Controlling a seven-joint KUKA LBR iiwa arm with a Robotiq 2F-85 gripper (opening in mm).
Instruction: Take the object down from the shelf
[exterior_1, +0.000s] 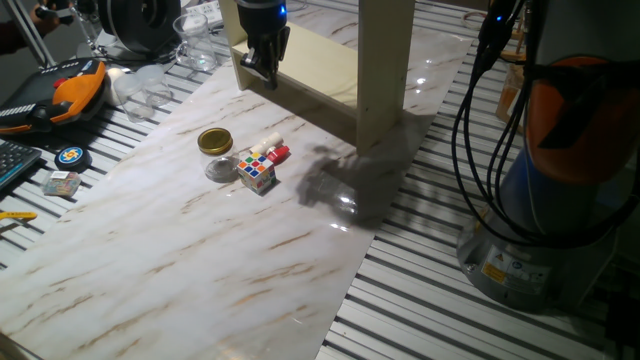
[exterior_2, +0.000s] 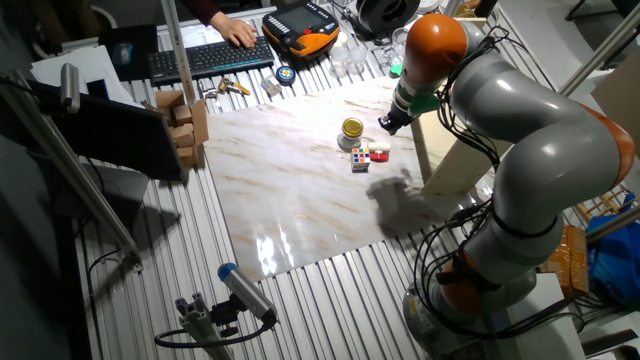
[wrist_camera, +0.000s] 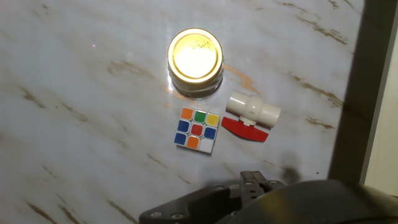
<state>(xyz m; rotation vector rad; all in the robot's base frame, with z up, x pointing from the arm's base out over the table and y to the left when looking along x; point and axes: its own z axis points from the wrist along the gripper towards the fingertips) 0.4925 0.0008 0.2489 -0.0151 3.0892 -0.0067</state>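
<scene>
The shelf, a cream boxy unit of flat wooden boards, stands at the far edge of the marble-patterned tabletop. The gripper hangs just beside its front upright, above the tabletop; its fingers are closed, with nothing between them. Below lie a gold-lidded glass jar, a Rubik's cube and a white plastic valve with a red handle, close together.

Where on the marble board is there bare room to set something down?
The wide stretch of marble board from the Rubik's cube to its near edge is bare, as is the strip toward the keyboard. Crowded: the gold-lidded jar, cube and white-and-red valve cluster beside the shelf.
</scene>
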